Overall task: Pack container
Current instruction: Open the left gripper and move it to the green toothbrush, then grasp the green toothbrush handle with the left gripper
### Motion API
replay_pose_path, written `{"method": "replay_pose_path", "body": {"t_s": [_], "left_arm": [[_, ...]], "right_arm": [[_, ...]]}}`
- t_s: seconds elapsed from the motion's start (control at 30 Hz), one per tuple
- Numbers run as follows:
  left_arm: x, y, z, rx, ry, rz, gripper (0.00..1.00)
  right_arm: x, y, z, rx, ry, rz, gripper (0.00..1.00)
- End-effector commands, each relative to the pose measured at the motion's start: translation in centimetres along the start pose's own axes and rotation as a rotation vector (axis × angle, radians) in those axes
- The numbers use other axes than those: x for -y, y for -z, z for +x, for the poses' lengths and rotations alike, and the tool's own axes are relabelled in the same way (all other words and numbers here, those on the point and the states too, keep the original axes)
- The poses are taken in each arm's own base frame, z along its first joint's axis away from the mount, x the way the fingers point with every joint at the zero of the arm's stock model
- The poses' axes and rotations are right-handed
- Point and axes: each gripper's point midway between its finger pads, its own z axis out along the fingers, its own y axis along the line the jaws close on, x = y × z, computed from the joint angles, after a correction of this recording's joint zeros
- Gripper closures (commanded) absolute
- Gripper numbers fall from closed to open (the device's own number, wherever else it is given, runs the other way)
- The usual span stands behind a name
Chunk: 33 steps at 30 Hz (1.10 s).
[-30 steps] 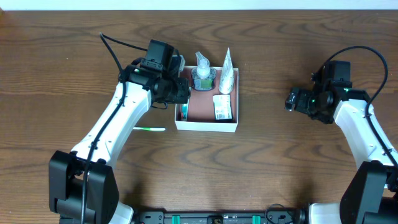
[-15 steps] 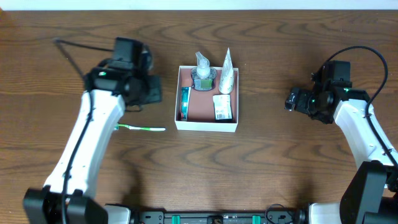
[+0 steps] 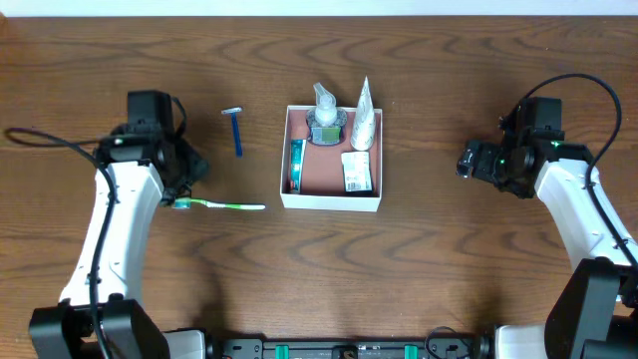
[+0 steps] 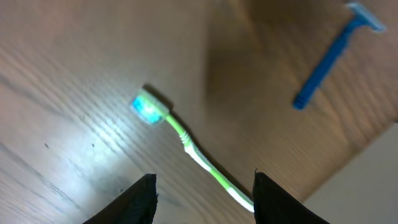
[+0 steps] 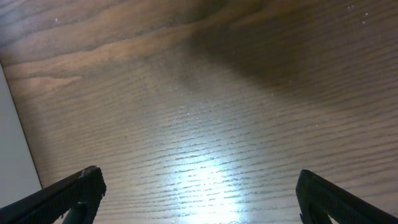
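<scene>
The container (image 3: pixel 329 199), a square white box with a reddish inside, stands at the table's middle. In it are a teal tube (image 3: pixel 296 165), a wrapped round item (image 3: pixel 325 120), a white tube (image 3: pixel 363 125) and a small packet (image 3: pixel 357 172). A green toothbrush (image 3: pixel 221 205) lies left of it, also in the left wrist view (image 4: pixel 186 146). A blue razor (image 3: pixel 236 130) lies above, seen too in the left wrist view (image 4: pixel 336 53). My left gripper (image 3: pixel 187 172) is open and empty over the toothbrush's head (image 4: pixel 202 199). My right gripper (image 3: pixel 467 162) is open and empty (image 5: pixel 199 199), far right.
The table is dark brown wood (image 3: pixel 429 269). A black cable (image 3: pixel 40 135) runs from the left arm at the far left. The container's white wall shows at the left edge of the right wrist view (image 5: pixel 15 137).
My left arm has swung away from the container to the left, ending over the toothbrush's head. The blue razor is now uncovered. The right arm has not moved.
</scene>
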Motion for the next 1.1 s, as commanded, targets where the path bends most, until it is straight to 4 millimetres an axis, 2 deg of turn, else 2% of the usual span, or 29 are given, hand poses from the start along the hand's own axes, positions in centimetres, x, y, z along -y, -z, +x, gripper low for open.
{"method": "replay_pose_path", "body": {"t_s": [0.0, 0.23, 0.33, 0.47, 0.67, 0.93, 1.07], "left_arm": [[-1.2, -1.6, 0.9, -0.013, 0.161, -0.042, 0.49], [-2.6, -3.9, 2.7, -0.032, 0.343, -0.071, 0.5], [-2.6, -5.0, 3.6, -0.029, 0.398, -0.066, 0.5], [-1.2, -6.5, 4.4, -0.004, 0.392, -0.01, 0.5], [0.7, -7.5, 4.9, 0.015, 0.341, 0.039, 0.5], [0.0, -10.4, 6.8, -0.072, 0.342, -0.035, 0.5], [-0.2, -10.8, 7.6, -0.109, 0.337, -0.046, 0.5]], "right_arm": [[0.3, -0.2, 0.2, -0.007, 0.007, 0.007, 0.01], [0.3, -0.2, 0.2, -0.007, 0.007, 0.007, 0.01], [0.3, -0.2, 0.2, -0.007, 0.007, 0.007, 0.01], [0.3, -0.2, 0.2, -0.007, 0.007, 0.007, 0.01], [0.3, -0.2, 0.2, -0.007, 0.006, 0.007, 0.01], [0.3, -0.2, 0.2, -0.007, 0.007, 0.007, 0.01], [0.3, -0.2, 0.2, -0.007, 0.006, 0.007, 0.01]]}}
